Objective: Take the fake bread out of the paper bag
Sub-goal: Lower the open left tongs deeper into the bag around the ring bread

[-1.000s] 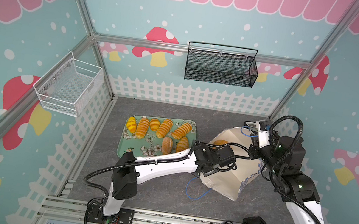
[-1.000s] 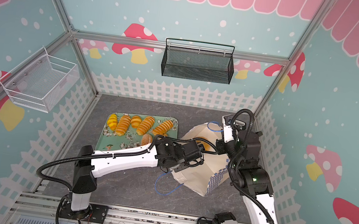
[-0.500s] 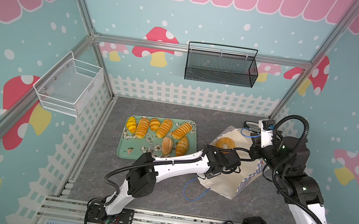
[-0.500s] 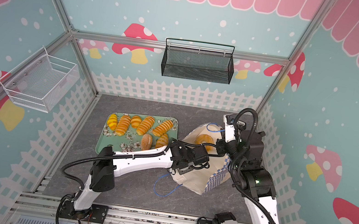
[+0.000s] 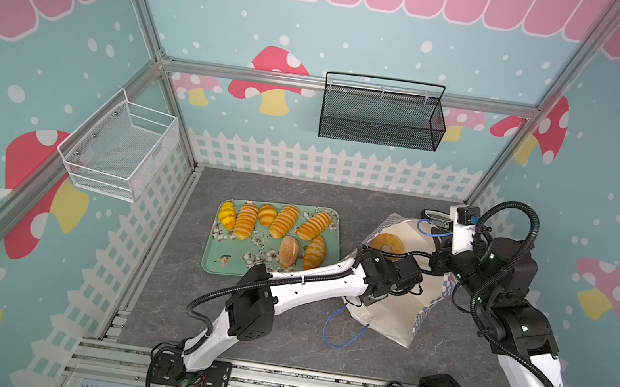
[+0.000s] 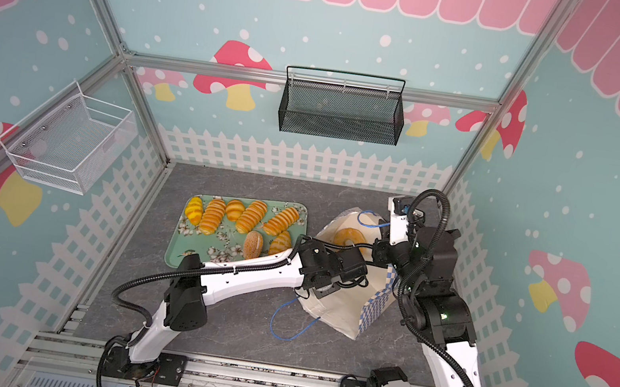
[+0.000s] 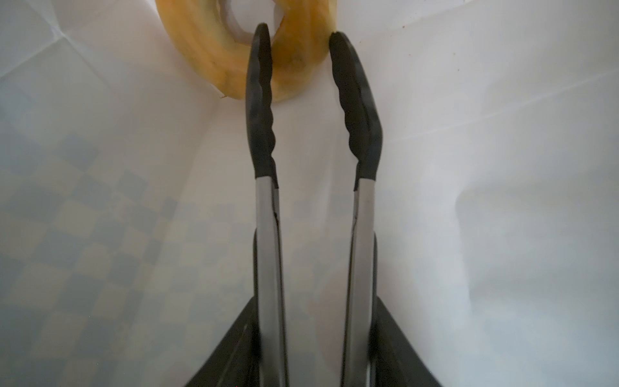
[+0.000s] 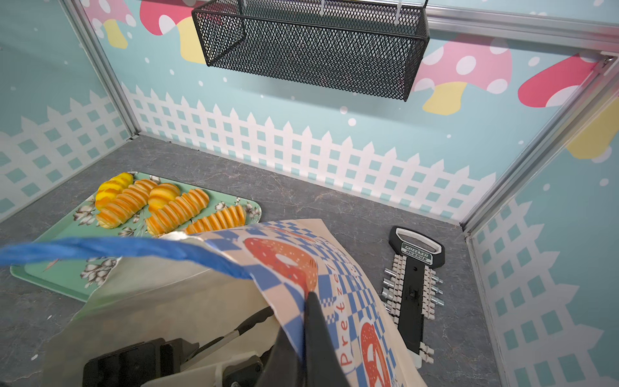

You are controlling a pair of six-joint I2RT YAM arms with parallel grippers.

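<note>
The paper bag [image 5: 385, 318] [image 6: 340, 311] lies tilted at the right of the floor, mouth up toward the front. A golden ring bagel [image 5: 388, 243] [image 6: 349, 237] of the fake bread lies inside it. My left gripper [image 7: 299, 31], with long tong-like fingers [image 8: 254, 320], reaches into the bag. It is open. Its tips stand either side of one side of the bagel [image 7: 214, 57], one at the hole and one at the outer edge. My right gripper [image 8: 310, 295] [image 5: 438, 259] is shut on the bag's checkered rim [image 8: 335, 284], holding it up. Several loaves [image 5: 283, 221] lie on the green tray [image 5: 223, 260].
A black socket holder [image 8: 415, 288] lies on the floor behind the bag near the back right corner. A blue cord handle [image 5: 341, 332] trails in front of the bag. A black mesh basket [image 5: 382, 118] hangs on the back wall and a white wire basket [image 5: 119, 149] on the left wall.
My left arm has pushed further down into the bag, its elbow swinging toward the middle. The right gripper has barely moved, still holding the bag's rim.
</note>
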